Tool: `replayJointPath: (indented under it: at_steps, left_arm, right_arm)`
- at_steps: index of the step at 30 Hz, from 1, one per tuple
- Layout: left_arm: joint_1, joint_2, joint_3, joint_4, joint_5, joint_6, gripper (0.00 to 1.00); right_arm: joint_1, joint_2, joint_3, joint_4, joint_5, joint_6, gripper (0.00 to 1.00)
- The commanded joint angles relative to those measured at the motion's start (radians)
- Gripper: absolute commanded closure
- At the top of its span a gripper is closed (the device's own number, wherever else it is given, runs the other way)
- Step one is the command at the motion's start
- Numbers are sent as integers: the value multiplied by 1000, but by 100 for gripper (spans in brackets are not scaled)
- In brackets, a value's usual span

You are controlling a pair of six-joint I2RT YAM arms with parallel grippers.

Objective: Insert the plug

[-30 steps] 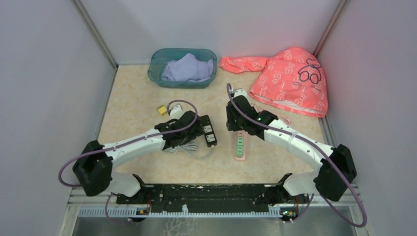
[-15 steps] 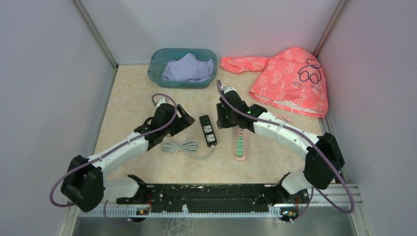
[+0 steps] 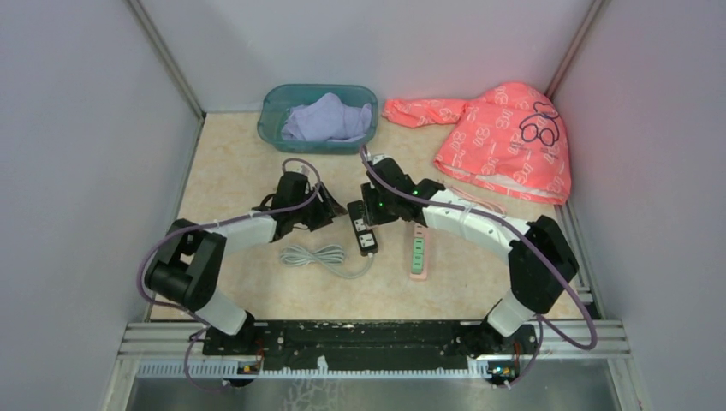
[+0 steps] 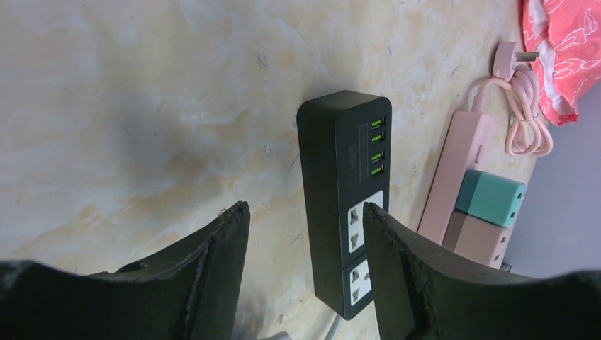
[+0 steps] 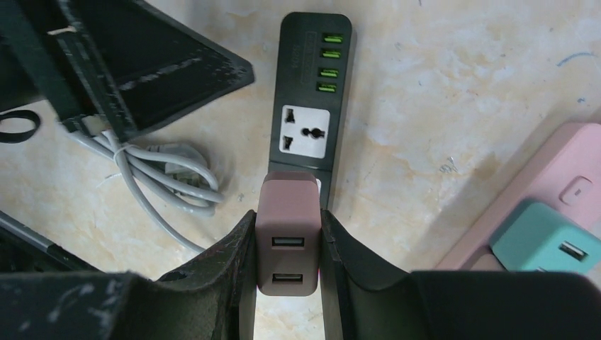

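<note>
A black power strip (image 3: 364,231) lies mid-table with green USB ports and two white sockets (image 4: 363,219). My right gripper (image 5: 287,216) is shut on a mauve two-port USB plug (image 5: 287,237), held directly over the strip's (image 5: 312,78) nearer socket and hiding it. Whether its prongs are in the socket cannot be seen. The farther socket (image 5: 305,132) shows empty. My left gripper (image 4: 303,210) is open at the strip's left side, its left finger over bare table and its right finger over the strip's (image 4: 333,163) top. In the top view both grippers (image 3: 330,212) (image 3: 370,210) meet at the strip's far end.
A coiled grey cable (image 3: 321,255) runs off the strip's near end. A pink power strip (image 3: 418,253) carrying a teal charger (image 4: 489,198) lies just right. A teal basin (image 3: 272,116) with cloth and a coral garment (image 3: 505,137) sit at the back.
The right arm has carried the plug leftward to above the black strip. The left gripper pulled off the strip, came back to its left side, and its jaws have narrowed.
</note>
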Motion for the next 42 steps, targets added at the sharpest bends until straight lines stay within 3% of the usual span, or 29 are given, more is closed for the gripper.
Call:
replayJointPath:
  at_steps: [1, 13, 42]
  left_arm:
    - [15, 76, 54, 83, 121, 17, 35]
    - [16, 171, 75, 138, 180, 6, 36]
    - [16, 298, 37, 176, 218, -86, 56]
  right_arm:
    - [20, 43, 77, 52, -25, -3, 100]
    - [30, 144, 136, 28, -7, -7, 100]
    - [45, 257, 226, -14, 67, -10, 100]
